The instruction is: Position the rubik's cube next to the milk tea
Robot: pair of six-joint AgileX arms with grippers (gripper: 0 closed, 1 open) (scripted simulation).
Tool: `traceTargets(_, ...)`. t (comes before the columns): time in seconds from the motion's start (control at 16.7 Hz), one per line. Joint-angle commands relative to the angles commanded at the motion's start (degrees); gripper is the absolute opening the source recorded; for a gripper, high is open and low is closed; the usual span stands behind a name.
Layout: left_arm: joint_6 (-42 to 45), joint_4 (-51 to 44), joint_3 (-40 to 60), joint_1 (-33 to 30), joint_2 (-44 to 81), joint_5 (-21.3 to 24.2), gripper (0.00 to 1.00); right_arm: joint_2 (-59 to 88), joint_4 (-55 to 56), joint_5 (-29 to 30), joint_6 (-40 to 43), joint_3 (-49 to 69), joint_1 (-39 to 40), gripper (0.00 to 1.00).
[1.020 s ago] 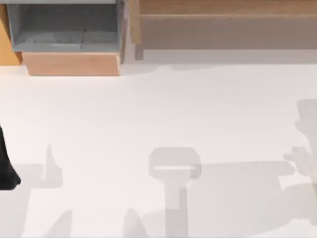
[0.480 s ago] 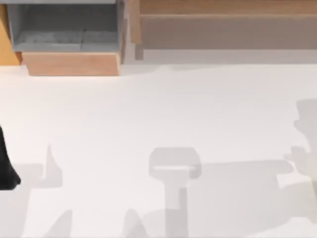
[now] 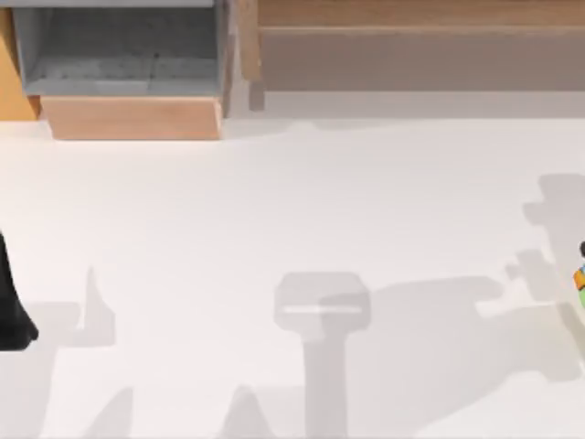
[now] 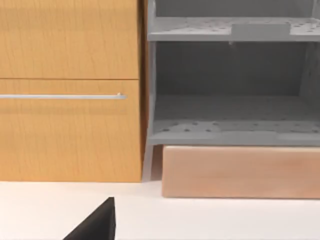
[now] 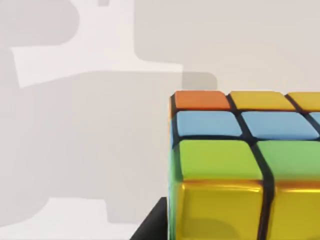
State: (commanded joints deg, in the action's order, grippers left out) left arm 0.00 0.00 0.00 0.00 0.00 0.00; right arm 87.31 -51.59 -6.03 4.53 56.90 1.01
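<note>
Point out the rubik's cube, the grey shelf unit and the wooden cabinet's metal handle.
rubik's cube (image 5: pixel 235 160): right wrist view, on a green square of its near face.
grey shelf unit (image 4: pixel 230 135): left wrist view, on its lower shelf's front edge.
metal handle (image 4: pixel 60 96): left wrist view, mid-bar on the wooden cabinet.

Bright, even light (soft grey shadows) across table (image 3: pixel 274 201).

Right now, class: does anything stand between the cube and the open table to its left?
Nothing visible does. The cube sits at the table's right edge; only shadows lie leftward.
</note>
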Motion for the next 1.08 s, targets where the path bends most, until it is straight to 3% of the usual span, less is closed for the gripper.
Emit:
traceTargets(0.24, 0.0, 0.0, 0.0, 0.0, 0.0, 0.0, 1.0, 0.09, 0.67, -0.82, -1.33, -1.15, -0.35, 0.0)
traceTargets(0.72, 0.0, 0.0, 0.0, 0.0, 0.0, 0.0, 1.0, 1.47, -1.16, 5.26, -3.94, -5.15, -1.67, 0.0)
traceTargets(0.96, 0.0, 0.0, 0.0, 0.0, 0.0, 0.0, 1.0, 1.61, -1.19, 5.39, -3.97, -5.3, -1.69, 0.0)
traceTargets(1.08, 0.0, 0.0, 0.0, 0.0, 0.0, 0.0, 1.0, 1.61, -1.19, 5.39, -3.97, -5.3, -1.69, 0.15)
